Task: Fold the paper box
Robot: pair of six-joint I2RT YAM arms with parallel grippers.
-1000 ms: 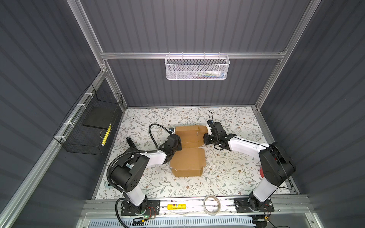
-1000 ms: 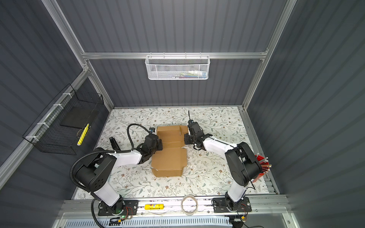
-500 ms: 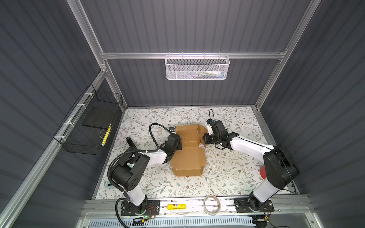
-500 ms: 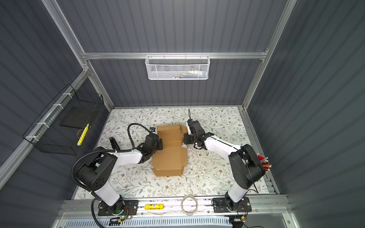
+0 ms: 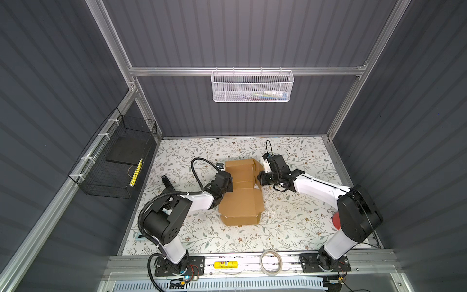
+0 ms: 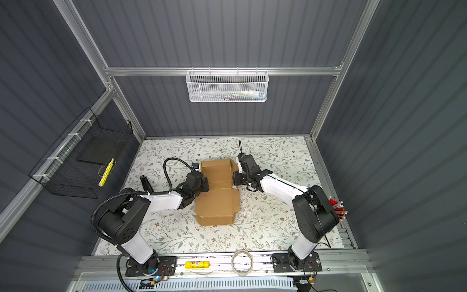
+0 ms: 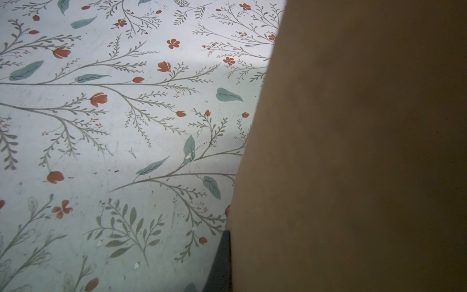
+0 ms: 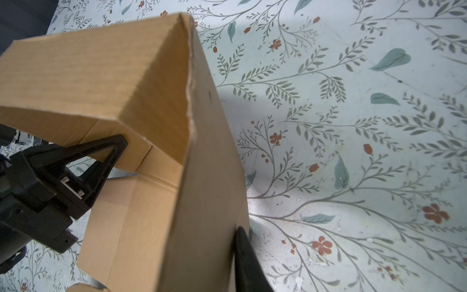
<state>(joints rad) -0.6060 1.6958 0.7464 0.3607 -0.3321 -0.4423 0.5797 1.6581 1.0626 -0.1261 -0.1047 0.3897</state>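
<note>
The paper box point(image 5: 241, 202) lies mid-frame on the floral table point(image 5: 290, 227) in both top views. Its nearest part, toward the lower edge of the frame, is a flat panel with a front flap, and no gripper touches it. Just above that, the two arms meet the sheet from either side. The left gripper point(image 5: 229, 186) is pressed together on the box's left wall. In the left wrist view one dark finger point(image 7: 223, 255) lies against board that fills the right of the frame. The right gripper point(image 5: 260, 177) pinches the right wall, with one finger point(image 8: 243, 257) on its outer face and the other hidden behind the board. Farthest up the frame, the back wall stands raised. The corrugated board is probably light and stiff across its panels but gives at the scored creases, and its edges could crush or tear. The best holds look to be the thin wall edges near the corners, pinched gently.
</note>
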